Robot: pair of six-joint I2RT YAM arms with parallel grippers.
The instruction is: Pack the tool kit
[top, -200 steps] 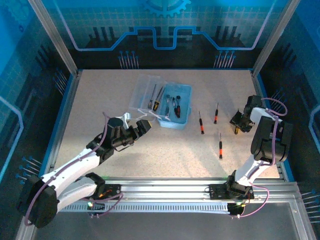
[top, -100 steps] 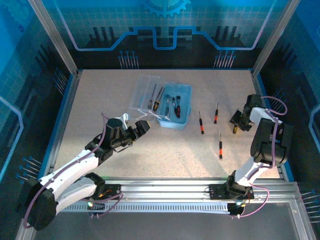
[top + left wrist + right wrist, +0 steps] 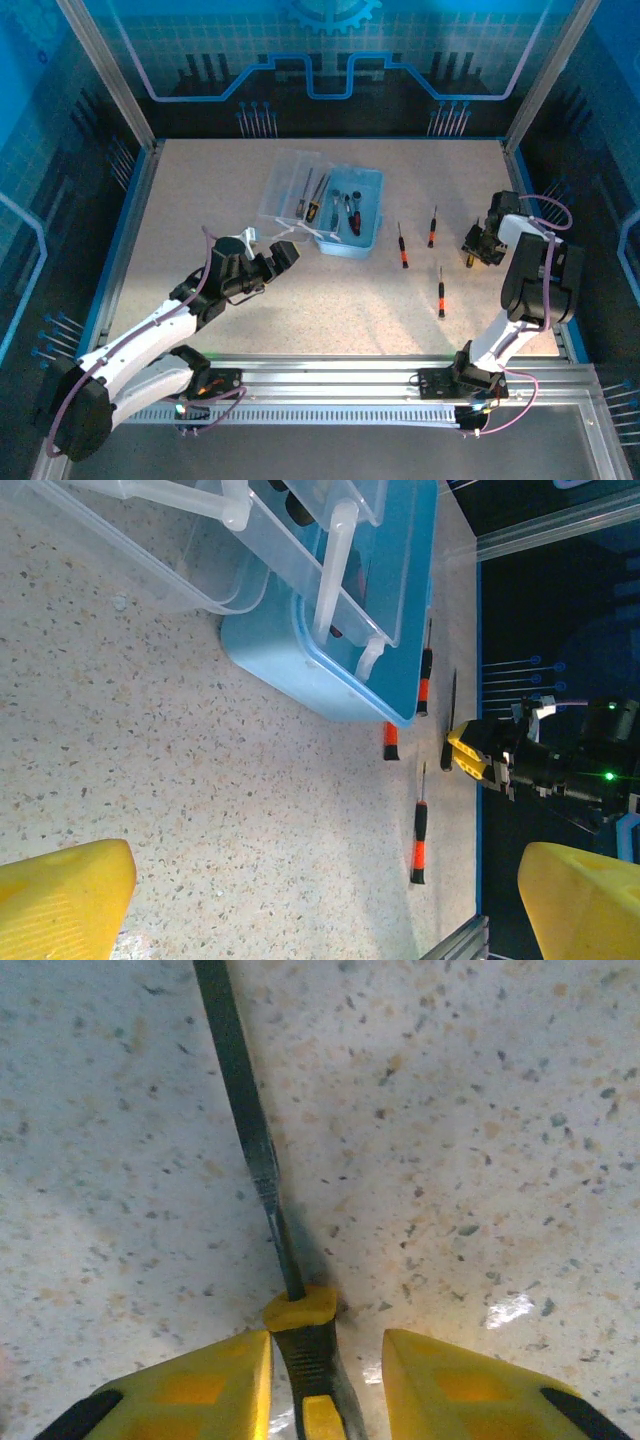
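Note:
The tool kit case [image 3: 346,246] is light blue and stands mid-table with its clear lid [image 3: 290,185] laid open to the left; several tools lie inside. Three black-and-red screwdrivers [image 3: 402,246] [image 3: 432,227] [image 3: 440,293] lie on the table to its right. My left gripper [image 3: 290,246] hovers open near the case's front left corner [image 3: 300,670], nothing between its yellow fingers [image 3: 60,905]. At the right edge my right gripper [image 3: 327,1348] straddles the black-and-yellow handle [image 3: 312,1360] of a tool with a dark flat blade [image 3: 245,1110]. One finger touches the handle; a gap remains at the other.
The speckled table is bounded by a blue rim and metal frame posts [image 3: 110,85]. An aluminium rail [image 3: 340,375] runs along the near edge by the arm bases. The nearest loose screwdriver [image 3: 420,825] lies between the two grippers.
My right gripper's jaws have narrowed around the tool handle, and the wrist has shifted slightly. The left arm and the case have not moved.

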